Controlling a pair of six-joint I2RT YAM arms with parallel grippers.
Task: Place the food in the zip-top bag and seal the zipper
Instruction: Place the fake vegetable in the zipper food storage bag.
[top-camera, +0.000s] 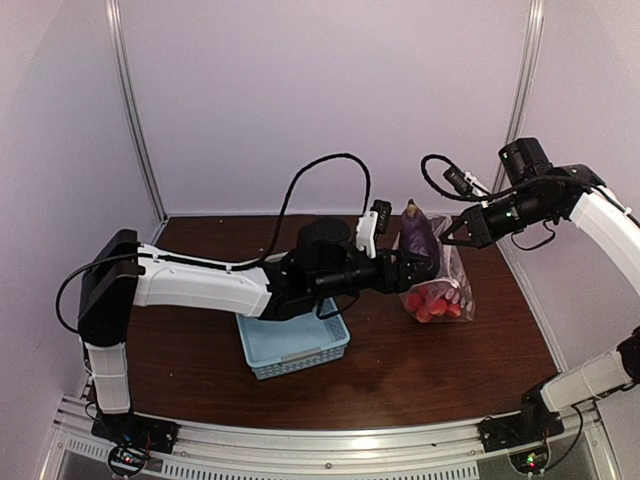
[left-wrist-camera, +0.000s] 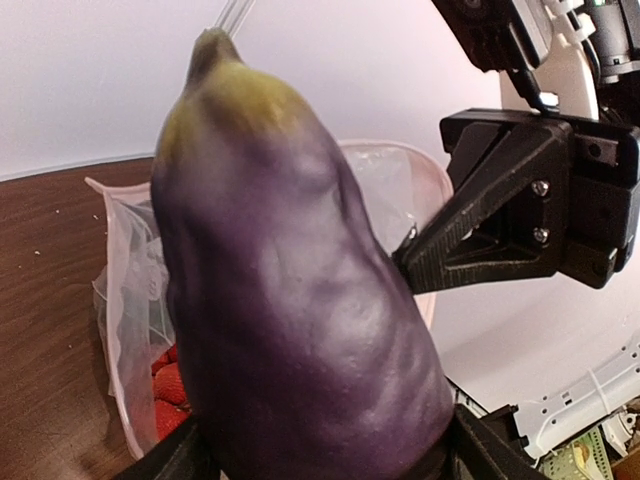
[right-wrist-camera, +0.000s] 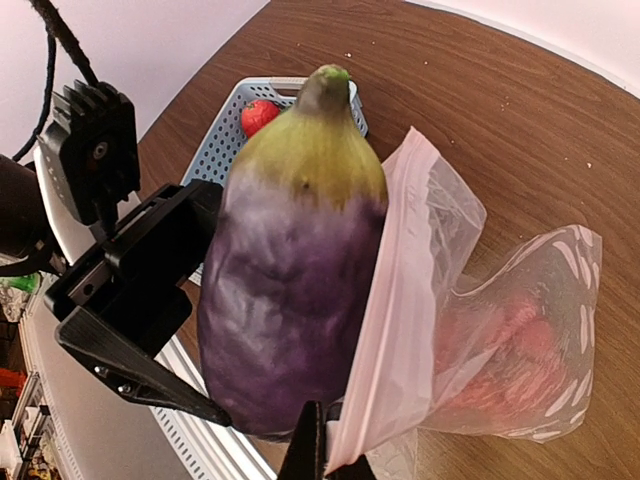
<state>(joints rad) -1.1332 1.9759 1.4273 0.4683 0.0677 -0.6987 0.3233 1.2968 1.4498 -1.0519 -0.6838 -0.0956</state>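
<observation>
My left gripper (top-camera: 415, 268) is shut on the dark purple eggplant (top-camera: 417, 235), held upright at the mouth of the clear polka-dot bag (top-camera: 448, 290). The eggplant fills the left wrist view (left-wrist-camera: 300, 300), with the bag's open mouth (left-wrist-camera: 125, 250) behind it and red fruits (left-wrist-camera: 168, 392) inside. My right gripper (top-camera: 452, 232) is shut on the bag's mouth edge with its zipper strip (right-wrist-camera: 395, 330) and holds it up beside the eggplant (right-wrist-camera: 285, 300). Red food (top-camera: 432, 302) lies in the bag's bottom. A red piece (right-wrist-camera: 258, 115) remains in the light-blue basket (top-camera: 293, 345).
The basket stands on the brown table under my left forearm, near the front middle. The enclosure's walls and corner posts close in the back and sides. A metal rail runs along the near edge.
</observation>
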